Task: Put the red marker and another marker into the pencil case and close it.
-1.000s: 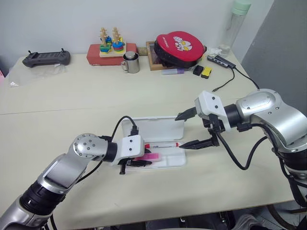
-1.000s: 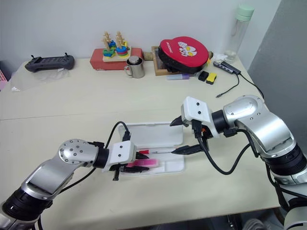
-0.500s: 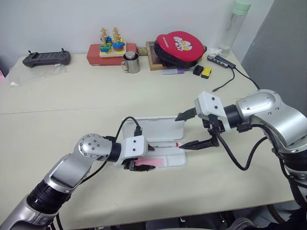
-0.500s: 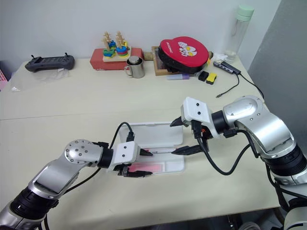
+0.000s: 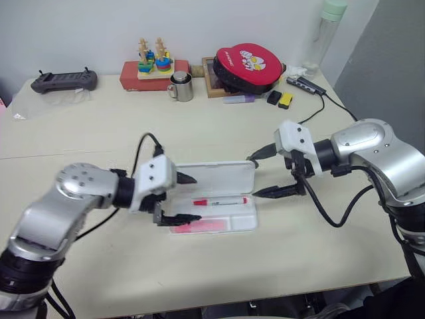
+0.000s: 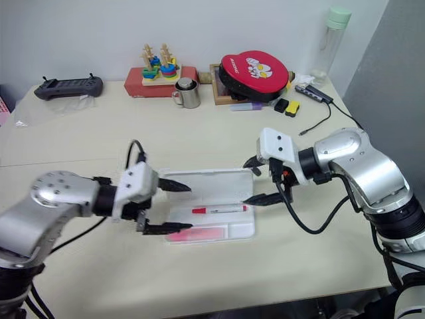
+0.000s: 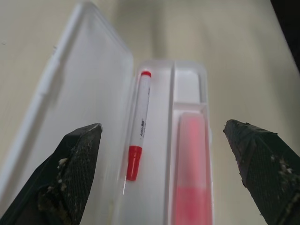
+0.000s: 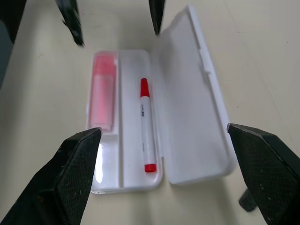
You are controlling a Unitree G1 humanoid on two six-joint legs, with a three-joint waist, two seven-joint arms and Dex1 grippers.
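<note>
The pencil case [image 5: 216, 178] lies open at the table's middle, its lid flat behind the tray. In the tray's rear slot rests the red marker [image 5: 220, 201], also visible in the wrist views [image 7: 138, 126] [image 8: 146, 126]. In the front slot sits the pink highlighter [image 5: 199, 226] [image 8: 102, 98]. My left gripper [image 5: 196, 198] hovers open above the case's left end, holding nothing. At the case's right end my right gripper [image 5: 252, 177] also stands wide open and empty, its fingers pointing left.
At the back of the table stand a red round pouch [image 5: 249, 63], a metal mug [image 5: 181, 86], a stacking toy [image 5: 153, 60], a black controller [image 5: 64, 80], a purple pen [image 5: 239, 99] and a bottle [image 5: 325, 33]. A cable [image 5: 312, 113] trails at the right.
My left gripper opened, left the pink highlighter in the case's front slot, then rose and drew back to the left. The right gripper stayed open and edged slightly away from me.
</note>
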